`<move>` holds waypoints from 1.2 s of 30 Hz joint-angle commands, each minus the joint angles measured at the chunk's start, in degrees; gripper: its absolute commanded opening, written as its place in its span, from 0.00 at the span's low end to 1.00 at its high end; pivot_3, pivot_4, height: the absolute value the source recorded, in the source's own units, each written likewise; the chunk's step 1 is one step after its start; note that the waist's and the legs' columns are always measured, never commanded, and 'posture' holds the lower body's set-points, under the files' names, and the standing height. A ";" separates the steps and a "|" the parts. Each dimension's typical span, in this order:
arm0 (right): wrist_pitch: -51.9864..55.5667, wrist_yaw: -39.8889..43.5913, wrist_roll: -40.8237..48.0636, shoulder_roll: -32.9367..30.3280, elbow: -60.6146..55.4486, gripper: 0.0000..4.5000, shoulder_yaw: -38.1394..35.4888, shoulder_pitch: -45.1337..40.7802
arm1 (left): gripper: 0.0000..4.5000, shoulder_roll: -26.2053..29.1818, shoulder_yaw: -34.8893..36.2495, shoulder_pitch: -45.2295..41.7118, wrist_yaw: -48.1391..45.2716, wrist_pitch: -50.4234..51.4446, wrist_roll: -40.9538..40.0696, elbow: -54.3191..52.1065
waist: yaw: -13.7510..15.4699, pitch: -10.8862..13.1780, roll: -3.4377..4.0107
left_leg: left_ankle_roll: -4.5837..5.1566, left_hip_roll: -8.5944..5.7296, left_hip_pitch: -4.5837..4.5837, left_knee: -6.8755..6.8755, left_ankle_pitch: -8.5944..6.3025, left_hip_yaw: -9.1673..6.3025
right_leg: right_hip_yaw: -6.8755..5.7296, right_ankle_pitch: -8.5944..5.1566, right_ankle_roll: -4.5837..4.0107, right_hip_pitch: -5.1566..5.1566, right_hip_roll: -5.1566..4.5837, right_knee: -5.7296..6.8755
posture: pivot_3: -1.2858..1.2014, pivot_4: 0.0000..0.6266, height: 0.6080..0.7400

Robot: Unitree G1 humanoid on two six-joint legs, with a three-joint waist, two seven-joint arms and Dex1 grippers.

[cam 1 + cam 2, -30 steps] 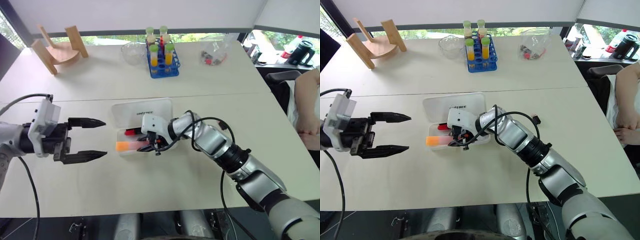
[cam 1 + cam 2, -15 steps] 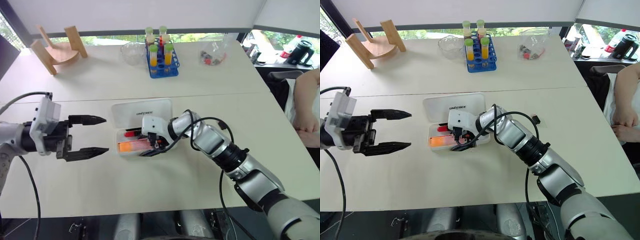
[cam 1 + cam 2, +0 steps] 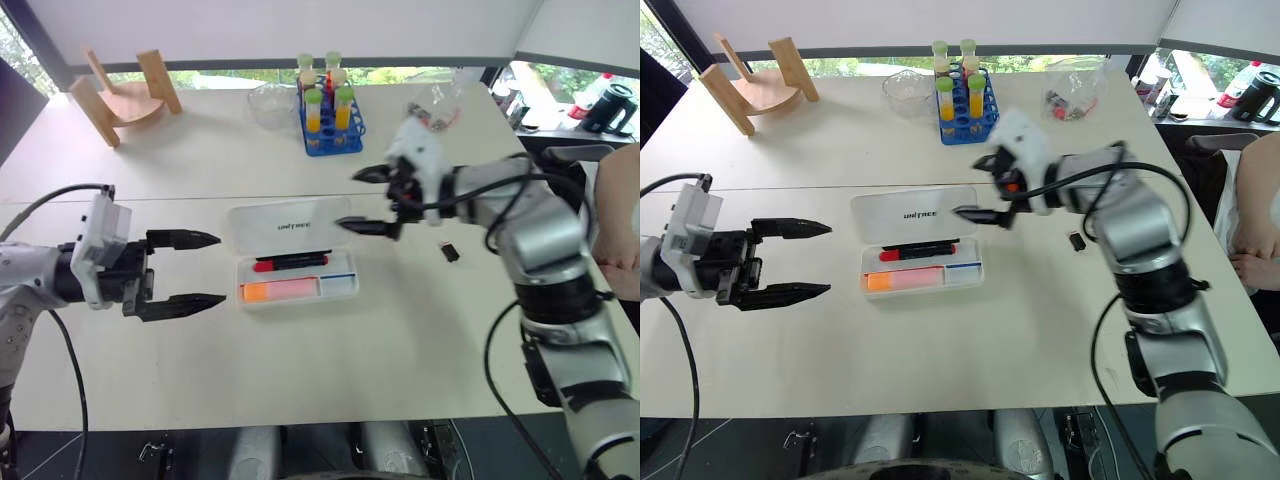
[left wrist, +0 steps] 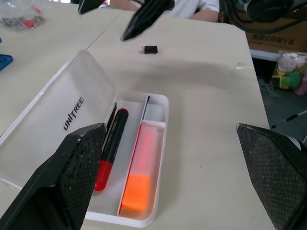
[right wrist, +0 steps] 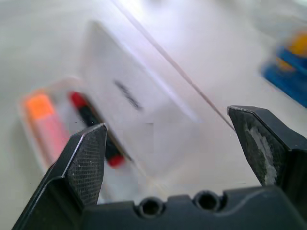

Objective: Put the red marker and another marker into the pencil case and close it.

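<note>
The pencil case point(image 3: 340, 292) lies open at the table's middle, its white lid point(image 3: 290, 225) folded back flat. Inside, the black marker point(image 3: 290, 263) with its red cap lies along the back, and another marker point(image 3: 285, 290), pink with an orange end, lies in front of it. My right gripper point(image 3: 358, 200) hangs open and empty above the table, just right of the lid. To the left of the case, my left gripper point(image 3: 215, 268) stands open and level, pointing at it, a short way off. The left wrist view shows both markers point(image 4: 111, 148) point(image 4: 141, 167) side by side in the tray.
A blue tube rack point(image 3: 330, 120), a glass bowl point(image 3: 272, 103) and a plastic bag point(image 3: 435, 105) stand at the back, a wooden stand point(image 3: 120, 95) at back left. A small black object point(image 3: 450, 252) lies right of the case. A person's arm point(image 3: 620, 230) is at the right edge.
My right gripper let go of the pink marker in the case, opened, and rose up and to the right. The pink marker now lies in the tray. The left gripper stayed put.
</note>
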 commanded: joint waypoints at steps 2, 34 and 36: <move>3.43 -9.52 -1.98 -2.77 -3.21 0.98 -9.80 9.56 | 1.00 -0.37 -0.58 -1.41 -0.47 -1.19 -0.12 -0.29 | -0.27 0.00 0.01 | 0.00 0.00 0.00 -0.01 0.00 0.02 | 0.02 0.00 0.00 -0.01 0.01 0.02 | 0.52 0.24 1.00; -1.38 -8.44 7.24 -3.44 -2.12 0.00 -7.22 19.56 | 1.00 -1.90 -3.92 -5.69 -1.10 -2.59 2.15 2.85 | -0.50 0.03 0.08 | 0.02 0.05 0.73 -0.02 0.00 0.19 | 0.16 -0.01 0.01 0.57 0.07 0.15 | 0.52 0.24 1.00; -2.91 -1.48 10.49 -5.97 -7.69 0.00 -3.99 17.92 | 1.00 -1.85 -3.93 -5.65 -1.11 -2.43 2.09 2.74 | -0.49 0.09 0.19 | 0.02 0.06 0.71 -0.04 0.00 0.20 | 0.17 -0.01 0.01 0.53 0.07 0.15 | 0.52 0.24 1.00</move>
